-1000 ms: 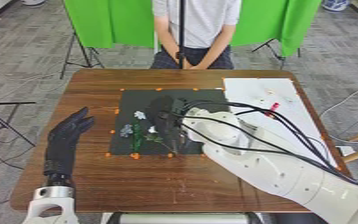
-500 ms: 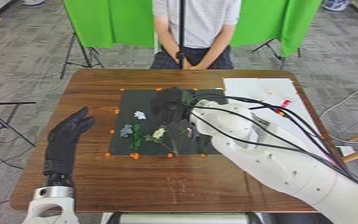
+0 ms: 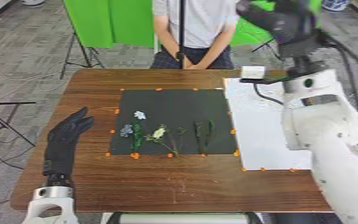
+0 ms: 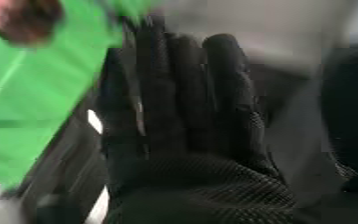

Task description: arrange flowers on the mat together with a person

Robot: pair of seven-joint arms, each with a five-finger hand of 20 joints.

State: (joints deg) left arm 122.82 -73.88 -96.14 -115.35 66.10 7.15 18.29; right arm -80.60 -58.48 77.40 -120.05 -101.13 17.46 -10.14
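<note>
**Flowers (image 3: 159,133) lie on the dark mat (image 3: 171,105) while the right hand (image 3: 291,30) is raised**

We see the mat spread on the brown wooden table (image 3: 211,185), with the flowers and greenery gathered on its nearer half. The white bloom (image 3: 140,115) sits highest among them, toward the left side. Just nearer to us and a little farther left is the blue-grey bloom (image 3: 127,131), beside an upright strip of dense green foliage (image 3: 137,140). To the right of that foliage we find the pale yellow bloom, its thin stem slanting down toward the mat's near edge. Farther right, two slim green stems (image 3: 198,137) lie side by side, a narrow gap between them.

In the head view, our right hand is up at the far right, in front of the green cloth (image 3: 113,25), well apart from the flowers. In the right wrist view, its fingers (image 4: 158,90) are straight and close together; we cannot tell how the thumb stands.

Our left hand (image 3: 64,137) is at the left of the mat, apart from it, its fingers loosely extended toward the far side. Beside the mat's right edge lies a white sheet (image 3: 269,145), and small orange markers (image 3: 135,156) dot the borders of both.
</note>
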